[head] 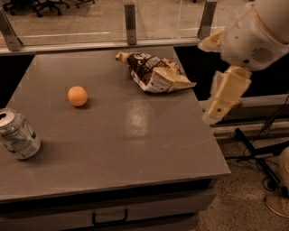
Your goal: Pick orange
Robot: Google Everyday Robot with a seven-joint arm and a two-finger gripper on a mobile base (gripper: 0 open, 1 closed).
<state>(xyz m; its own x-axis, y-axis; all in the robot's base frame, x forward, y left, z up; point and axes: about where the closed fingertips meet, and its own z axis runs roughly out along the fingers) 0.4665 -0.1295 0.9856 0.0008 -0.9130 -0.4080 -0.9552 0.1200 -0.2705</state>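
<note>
Filling most of the view, a flat grey worktop [135,149] has a dull sheen near its middle and a drawer handle [109,220] under its front edge. Behind it runs a low glass barrier on metal posts [130,21], and beyond the glass are a pale floor and the bases of office chairs [40,5]. To the right, past the worktop's edge, lie a speckled floor and dark cables [259,151].

The orange [77,96] is small, round, smooth and evenly orange. It sits on the left half of the worktop, toward the back, with bare surface all around it. A tilted soda can [17,134] rests near the left edge, closer to the front and well apart from the fruit. A crumpled brown snack bag [153,72] lies at the back right, also apart from it.

The cream-coloured tool [216,108] hangs off the worktop's right side, just beyond the edge and near the bag, well apart from the orange. It holds nothing that can be seen, and it is released. Open grey surface stretches between the right edge and the orange.
</note>
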